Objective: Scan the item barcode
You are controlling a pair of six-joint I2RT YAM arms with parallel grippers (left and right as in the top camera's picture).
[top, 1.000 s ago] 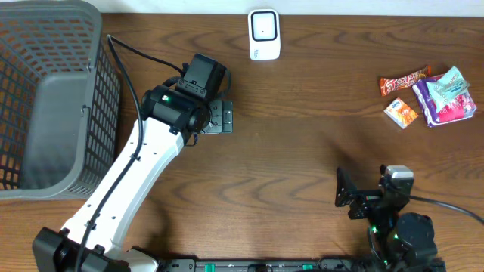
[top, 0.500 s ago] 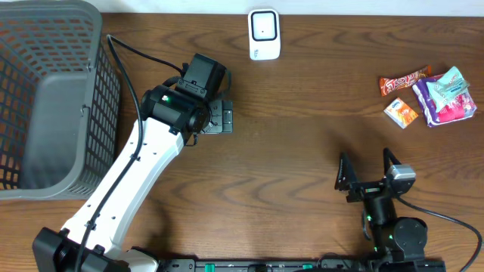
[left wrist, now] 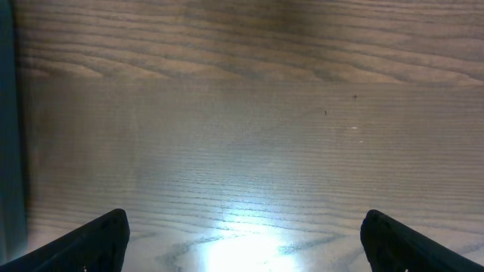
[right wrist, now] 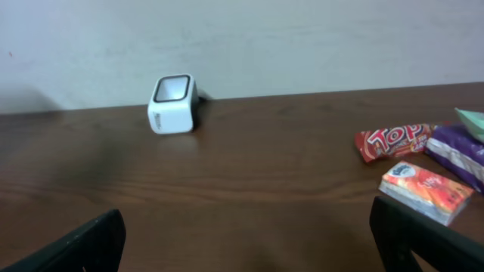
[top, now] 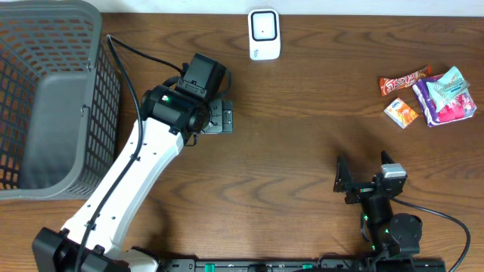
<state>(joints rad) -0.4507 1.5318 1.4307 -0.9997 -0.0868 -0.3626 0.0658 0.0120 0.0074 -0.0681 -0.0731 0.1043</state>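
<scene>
Left fingers [left wrist: 91,245] spread wide, nothing btwn them, just bare wood surface [left wrist: 242,113] below w/ a bright glare patch at the near edge of the wrist view. From overhead, the left arm [top: 128,189] stretches from the near left corner up toward centre-left. Its head sits just right of the grey basket [top: 102,98], not touching it.

Right fingers [right wrist: 423,238] also wide apart, empty, down at the near right of the surface, aimed toward the far side.

White scanner [top: 264,34] stands at the far edge, roughly centre; in the right wrist view it's left of centre.

Items lie grouped at the far right. Red snack bar [top: 404,81] is farthest back, w/ a small orange pack [top: 401,112] just nearer than it. Purple pack [top: 446,106] is on their right, w/ a teal wrapper [top: 452,78] touching its far end. All well apart from the scanner, and neither arm is in contact w/ any of them.
</scene>
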